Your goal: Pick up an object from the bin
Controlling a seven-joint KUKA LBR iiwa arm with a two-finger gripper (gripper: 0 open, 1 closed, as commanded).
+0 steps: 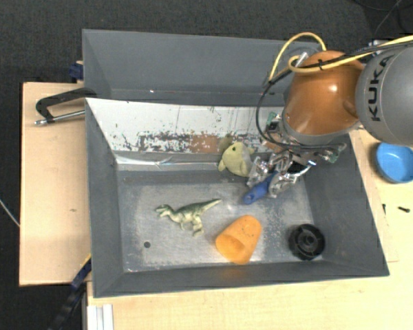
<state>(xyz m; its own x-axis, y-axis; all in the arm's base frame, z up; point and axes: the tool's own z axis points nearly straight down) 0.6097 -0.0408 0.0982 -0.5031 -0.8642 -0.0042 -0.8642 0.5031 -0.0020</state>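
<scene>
Orange cup-shaped thing [238, 238] and black round thing [307, 242] lie by the near edge of the bin [344, 205]. Further back, toward the right wall, a blue elongated thing [256, 193] lies slanted, its long axis running near-left to far-right, its far end right at the end effector [281, 172]. I cannot tell how wide the end effector stands.

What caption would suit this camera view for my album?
End effector over a blue piece beside a yellow plush, with a dinosaur, orange cup and black wheel nearby.
</scene>
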